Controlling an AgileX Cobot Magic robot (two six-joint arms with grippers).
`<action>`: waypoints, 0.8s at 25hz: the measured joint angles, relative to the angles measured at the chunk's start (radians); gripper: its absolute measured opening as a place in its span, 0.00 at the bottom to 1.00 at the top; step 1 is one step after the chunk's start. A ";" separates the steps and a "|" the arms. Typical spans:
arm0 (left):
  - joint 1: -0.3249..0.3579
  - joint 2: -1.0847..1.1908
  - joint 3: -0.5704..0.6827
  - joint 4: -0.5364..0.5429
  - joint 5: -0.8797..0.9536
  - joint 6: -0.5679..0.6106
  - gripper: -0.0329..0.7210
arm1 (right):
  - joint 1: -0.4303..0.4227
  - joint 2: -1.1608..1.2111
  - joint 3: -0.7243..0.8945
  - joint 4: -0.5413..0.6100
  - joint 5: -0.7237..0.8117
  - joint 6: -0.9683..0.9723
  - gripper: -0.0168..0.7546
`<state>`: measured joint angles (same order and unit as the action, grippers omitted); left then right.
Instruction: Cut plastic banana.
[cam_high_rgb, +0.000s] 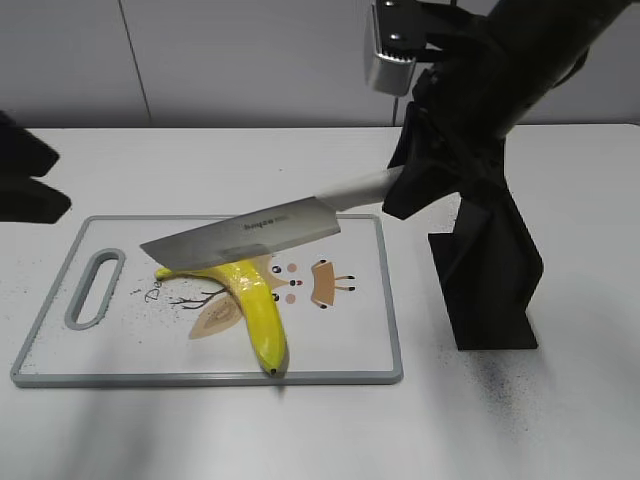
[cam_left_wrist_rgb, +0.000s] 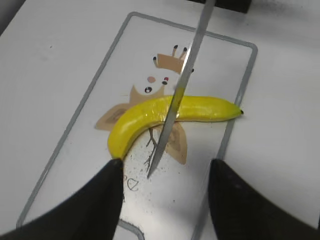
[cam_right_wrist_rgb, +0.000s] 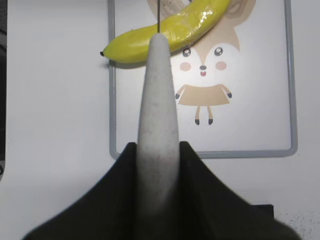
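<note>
While the right hand (cam_right_wrist_rgb: 159, 150) clamps the cleaver (cam_high_rgb: 245, 235) above it, the plastic banana (cam_high_rgb: 260, 310) lies whole on the cutting board (cam_high_rgb: 345, 340); the cut remains. The left hand (cam_left_wrist_rgb: 165, 185) hangs apart.

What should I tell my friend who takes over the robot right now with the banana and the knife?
Right gripper: shut on the knife handle, blade angled over the plastic banana.
Left gripper: open, empty, hovering off to the left, clear of the banana.
The banana lies whole on the cutting board, its dark tip at the board's near edge.
Done: knife picked up and lined up across the banana.
Left: press the blade down and cut through.
</note>
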<state>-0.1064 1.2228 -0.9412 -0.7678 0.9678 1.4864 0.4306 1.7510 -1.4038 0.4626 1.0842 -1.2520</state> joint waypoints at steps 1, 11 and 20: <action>-0.016 0.042 -0.032 0.000 0.005 0.013 0.72 | 0.000 0.017 -0.023 0.009 0.008 -0.011 0.24; -0.145 0.350 -0.216 0.107 0.024 0.035 0.72 | 0.000 0.077 -0.126 0.040 0.028 -0.054 0.24; -0.149 0.435 -0.223 0.177 -0.044 0.035 0.52 | -0.004 0.079 -0.127 0.096 0.030 -0.079 0.24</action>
<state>-0.2551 1.6580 -1.1641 -0.5909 0.9239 1.5216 0.4271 1.8297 -1.5313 0.5584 1.1145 -1.3313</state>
